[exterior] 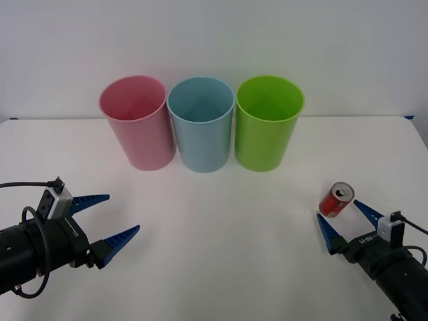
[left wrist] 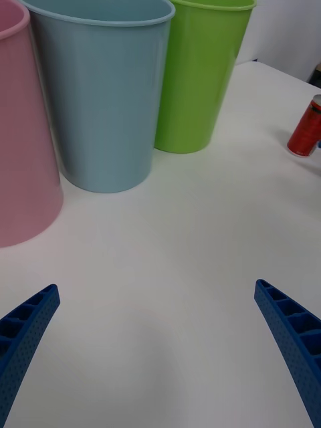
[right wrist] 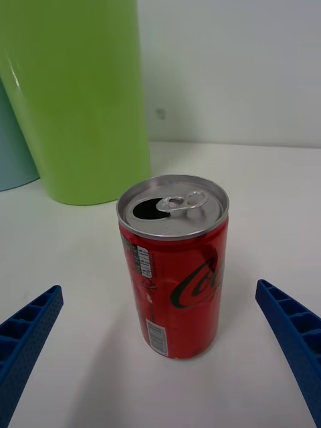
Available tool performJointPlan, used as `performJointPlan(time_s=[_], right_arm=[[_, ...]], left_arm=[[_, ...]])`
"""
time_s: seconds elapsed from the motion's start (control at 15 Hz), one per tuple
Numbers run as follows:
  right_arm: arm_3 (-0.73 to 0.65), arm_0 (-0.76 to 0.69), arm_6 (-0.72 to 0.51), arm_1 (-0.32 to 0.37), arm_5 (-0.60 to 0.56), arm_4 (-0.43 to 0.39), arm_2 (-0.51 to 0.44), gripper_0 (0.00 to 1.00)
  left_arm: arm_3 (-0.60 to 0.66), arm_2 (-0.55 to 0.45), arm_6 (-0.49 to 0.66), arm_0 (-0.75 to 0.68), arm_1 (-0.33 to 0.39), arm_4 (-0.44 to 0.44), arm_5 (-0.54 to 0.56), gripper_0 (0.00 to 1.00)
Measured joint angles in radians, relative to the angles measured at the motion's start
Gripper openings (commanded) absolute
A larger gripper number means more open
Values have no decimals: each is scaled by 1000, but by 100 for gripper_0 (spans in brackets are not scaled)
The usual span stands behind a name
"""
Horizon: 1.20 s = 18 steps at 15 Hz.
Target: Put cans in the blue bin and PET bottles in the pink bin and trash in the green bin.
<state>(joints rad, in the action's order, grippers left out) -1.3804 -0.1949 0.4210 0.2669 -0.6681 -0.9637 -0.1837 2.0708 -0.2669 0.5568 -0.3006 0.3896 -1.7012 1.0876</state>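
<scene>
The left gripper [exterior: 112, 218] is waiting wide open on the left, below the pink bin [exterior: 137, 124]. The right gripper [exterior: 346, 221] is gaping around the upright can [exterior: 336, 199]; an off-centre squeeze could tip it.

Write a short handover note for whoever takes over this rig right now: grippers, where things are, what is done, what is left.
Right gripper: open, low at the table's near right, straddling the upright can without touching it.
Left gripper: open, idle at near left, holding nothing.
Bins at the back, from the robot's left: pink bin, blue bin, green bin.
Done: nothing binned yet.
Left: grip the can, drop it in the blue bin.
</scene>
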Motion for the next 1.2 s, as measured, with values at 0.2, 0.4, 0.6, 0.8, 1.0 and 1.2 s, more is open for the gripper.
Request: performJointPlan(time_s=[0.2,0.4,0.6,0.8,1.0,1.2], right_arm=[[0,26,-1,0,42,9,20,100],[1,46,-3,-1,84,9,34,100],[1,54,0,0,100,1,41,100],[0,65,2,0,116,1,49,100],[1,75,2,-1,147,-1,62,100],[1,78,4,0,167,0,72,100]], left_arm=[[0,0,0,0,0,0,0,100],[0,0,0,0,0,0,0,100],[0,0,0,0,0,0,0,100],[0,0,0,0,0,0,0,100],[0,0,0,0,0,0,0,100],[0,0,0,0,0,0,0,100]])
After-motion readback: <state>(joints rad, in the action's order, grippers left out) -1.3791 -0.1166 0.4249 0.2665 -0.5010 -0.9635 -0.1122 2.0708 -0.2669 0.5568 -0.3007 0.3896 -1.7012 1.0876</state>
